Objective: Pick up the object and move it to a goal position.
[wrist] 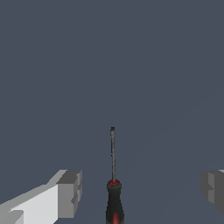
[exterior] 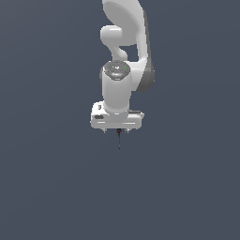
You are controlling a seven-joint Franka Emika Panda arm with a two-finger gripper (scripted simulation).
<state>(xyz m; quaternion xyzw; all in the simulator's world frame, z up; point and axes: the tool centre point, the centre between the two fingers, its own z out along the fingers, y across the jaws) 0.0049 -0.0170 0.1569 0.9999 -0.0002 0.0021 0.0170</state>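
The object (wrist: 113,175) is a thin dark grey stick with a black and red handle at one end. In the wrist view it lies on the grey floor between my two fingers (wrist: 69,192), nearer one of them and touching neither. My gripper (wrist: 141,190) is open wide and empty. In the exterior view the white gripper (exterior: 116,130) hangs from the arm, fingers pointing down. The object (exterior: 119,139) shows as a tiny dark line just below it, its red bit nearest the gripper.
Plain dark grey floor (exterior: 187,187) lies all around. The white arm (exterior: 124,56) rises above the gripper in the exterior view. No other objects or goal marker show.
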